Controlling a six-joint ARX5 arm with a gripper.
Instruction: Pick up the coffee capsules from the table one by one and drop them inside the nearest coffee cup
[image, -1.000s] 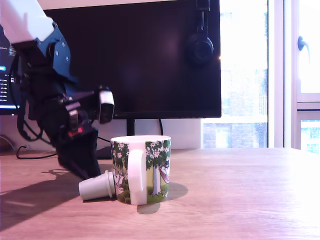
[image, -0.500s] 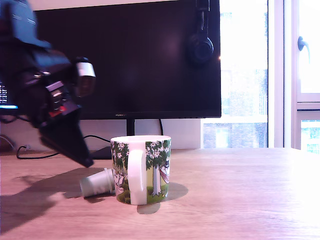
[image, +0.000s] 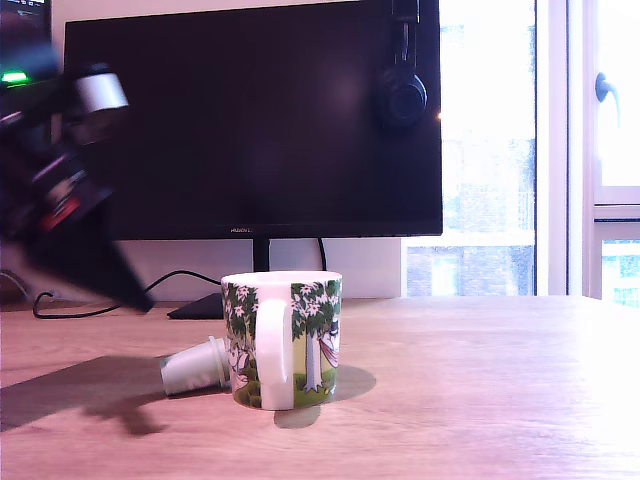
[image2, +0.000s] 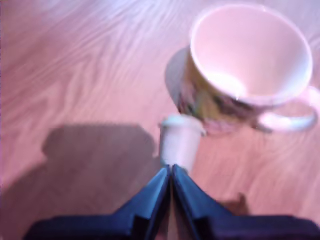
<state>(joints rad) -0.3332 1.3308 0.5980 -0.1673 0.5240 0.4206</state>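
Since the earlier frames the claw (image: 128, 297) had lifted up and away toward the upper left of the exterior view, off the coffee capsule (image: 196, 367), which stayed on its side. In the wrist view the claw (image2: 171, 170) was clenched, its two dark fingers (image2: 150, 192) pressed together, holding nothing and clear of the capsule (image2: 179, 141). Low and centre-left in the exterior frame, the capsule lay on the surface (image: 480, 400), its flared rim against the coffee cup (image: 283, 338). The cup stood upright. Behind, a dark monitor (image: 260, 120) filled the upper frame.
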